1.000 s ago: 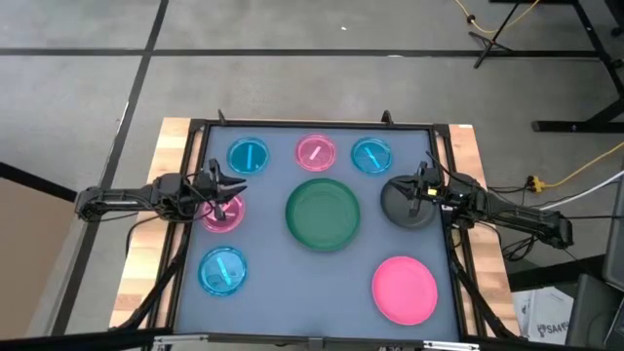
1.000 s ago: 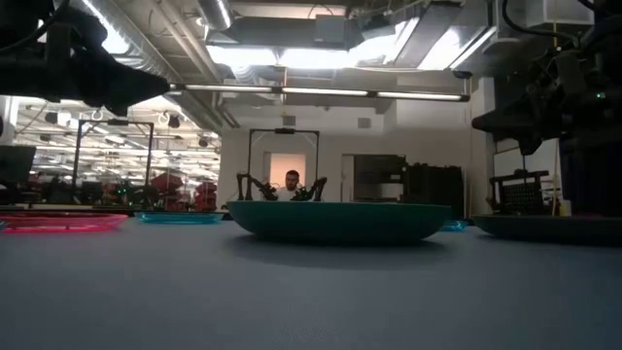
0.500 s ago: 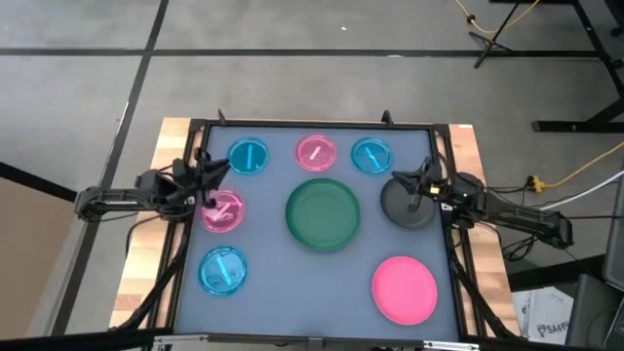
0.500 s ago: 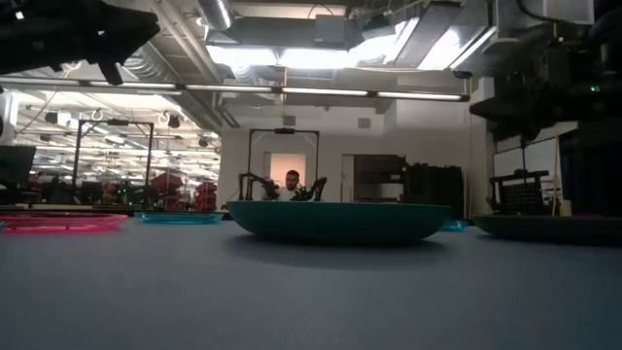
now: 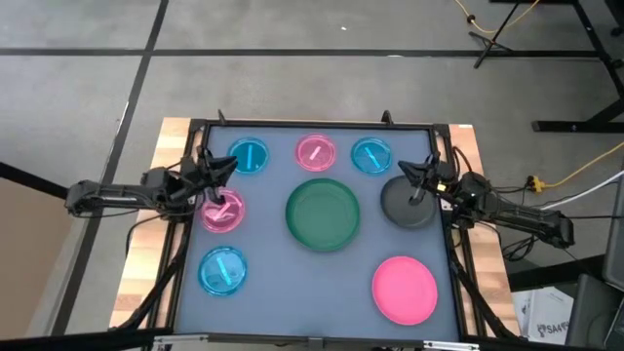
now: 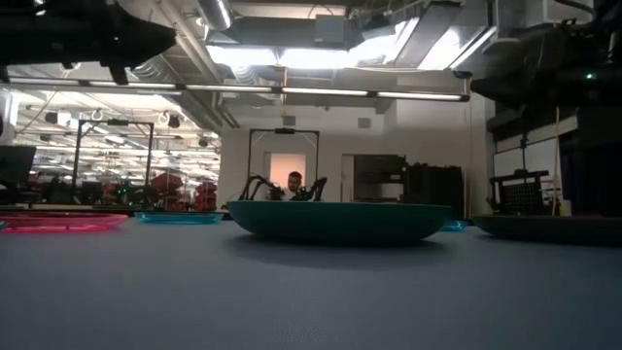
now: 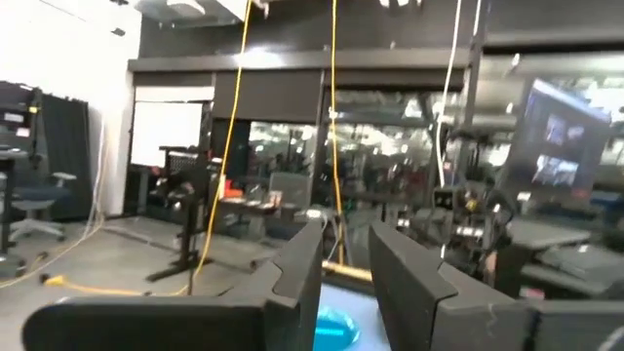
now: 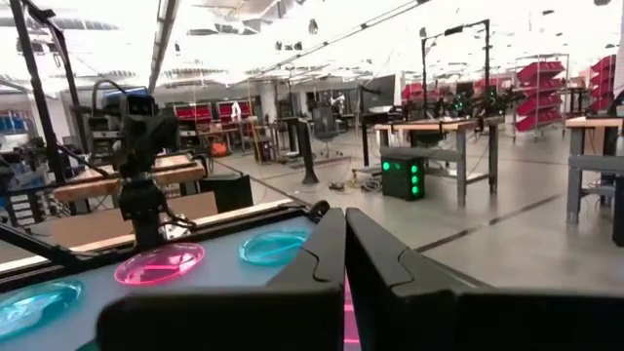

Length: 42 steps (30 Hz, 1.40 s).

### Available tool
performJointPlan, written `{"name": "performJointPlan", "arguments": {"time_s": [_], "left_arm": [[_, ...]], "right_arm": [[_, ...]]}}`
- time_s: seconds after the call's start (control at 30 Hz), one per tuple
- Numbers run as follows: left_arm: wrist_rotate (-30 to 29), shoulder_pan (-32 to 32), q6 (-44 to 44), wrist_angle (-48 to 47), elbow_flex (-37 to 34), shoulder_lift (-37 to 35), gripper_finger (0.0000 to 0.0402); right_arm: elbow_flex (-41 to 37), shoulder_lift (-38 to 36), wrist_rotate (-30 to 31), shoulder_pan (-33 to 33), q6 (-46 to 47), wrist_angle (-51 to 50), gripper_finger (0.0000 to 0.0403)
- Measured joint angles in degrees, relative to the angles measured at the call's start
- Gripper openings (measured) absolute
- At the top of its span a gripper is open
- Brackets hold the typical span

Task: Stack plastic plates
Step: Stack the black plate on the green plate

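Note:
Several round plastic plates rest flat on the grey table mat. A large dark green plate (image 5: 323, 213) is in the middle, a dark grey plate (image 5: 408, 203) to its right, and a hot pink plate (image 5: 405, 289) near the right front. Small blue plates (image 5: 248, 156) (image 5: 371, 156) (image 5: 223, 271) and small pink plates (image 5: 315, 152) (image 5: 222, 211) stand along the far and left sides. My left gripper (image 5: 220, 177) (image 7: 346, 268) hovers open above the left small pink plate's far edge. My right gripper (image 5: 421, 175) (image 8: 344, 244) hovers shut above the grey plate's far edge.
A black frame (image 5: 312, 124) borders the mat, with wooden table edges (image 5: 171, 136) outside it. Bare mat (image 5: 302, 292) lies between the near blue plate and the hot pink plate. In the low view the green plate (image 6: 335, 219) stands in the middle, with a person far behind it.
My left gripper has risen from over the left small pink plate and drawn back a little toward the table's left edge. My right gripper has risen above the grey plate and shifted slightly toward the far edge. No plate has moved.

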Motion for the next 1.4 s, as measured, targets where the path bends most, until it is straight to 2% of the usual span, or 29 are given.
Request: {"name": "performJointPlan", "arguments": {"time_s": [0.27,0.5,0.7,0.97,1.07,1.17,1.27,1.4], "left_arm": [[-0.28,0.01,1.17,-1.37,7.54,16.19,0.0082],[2.55,0.01,-0.35,-1.89,13.45,29.17,0.0082],[5.08,-0.01,-3.26,-1.49,16.01,35.48,0.0082],[5.10,-0.01,-6.97,-1.37,16.64,38.84,0.0082],[5.61,-0.01,-8.09,-1.40,16.65,39.67,0.0082],[5.63,0.00,-8.07,-1.38,16.65,40.52,0.0082],[5.68,0.27,-8.11,-1.42,16.63,41.61,0.0082],[5.70,0.24,-8.12,-1.55,16.65,43.28,0.0082]], "right_arm": [[0.02,1.95,0.02,0.00,-1.06,-0.40,0.0002],[0.02,3.57,-0.02,0.00,-1.63,-0.45,0.0002],[0.02,3.77,-0.04,0.00,-1.03,-1.56,0.0002],[0.04,3.83,-0.07,0.00,0.53,-2.13,0.0006],[1.36,4.78,-0.03,0.00,0.91,-4.50,0.0030],[5.13,7.22,0.99,0.00,1.31,-9.67,0.0078],[9.60,12.32,4.16,0.00,2.09,-14.95,0.0131],[16.68,21.28,4.63,-0.02,2.21,-24.01,0.0181]]}}
